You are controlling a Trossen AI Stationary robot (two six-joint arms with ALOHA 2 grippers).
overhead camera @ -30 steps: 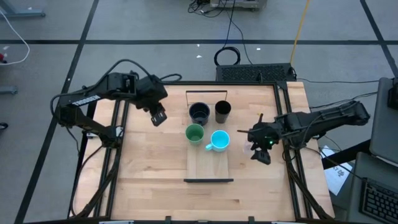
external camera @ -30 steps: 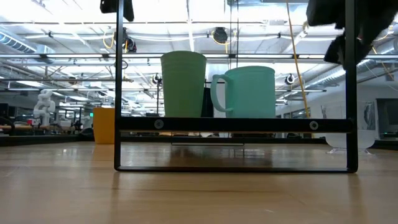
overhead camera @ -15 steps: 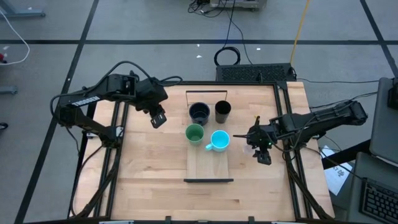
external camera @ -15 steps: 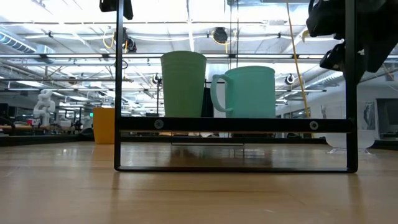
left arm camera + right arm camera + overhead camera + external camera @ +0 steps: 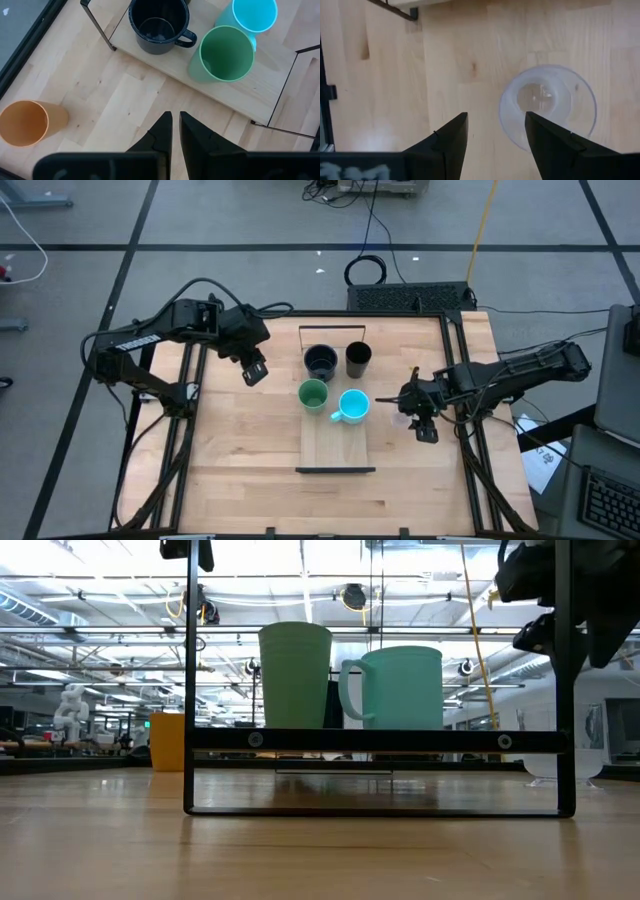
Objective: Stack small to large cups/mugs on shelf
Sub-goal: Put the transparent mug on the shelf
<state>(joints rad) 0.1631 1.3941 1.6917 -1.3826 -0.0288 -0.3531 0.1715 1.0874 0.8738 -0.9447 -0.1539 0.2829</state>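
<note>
1. On the shelf (image 5: 335, 450), a light-wood board at the centre of the high view, stand four vessels: the dark mug with handle (image 5: 320, 362) and the tall black cup (image 5: 358, 359) toward the top end, the green cup (image 5: 313, 394) and the bright blue mug (image 5: 353, 406) just below them.
2. The lower half of the board is bare wood down to its dark end strip.
3. The orange cup (image 5: 26, 122) stands on the tabletop (image 5: 240, 450), off the shelf – it shows at the lower left of the left wrist view.
4. The small clear cup (image 5: 547, 106) stands on the tabletop right of the shelf, upright, its mouth facing the right wrist camera.
5. The right gripper (image 5: 420, 420) hangs over that clear cup, fingers (image 5: 449, 135) apart; the cup lies beside one finger, not between the two.
6. The left gripper (image 5: 253, 368) waits left of the shelf's top end – fingers together, holding nothing.
</note>
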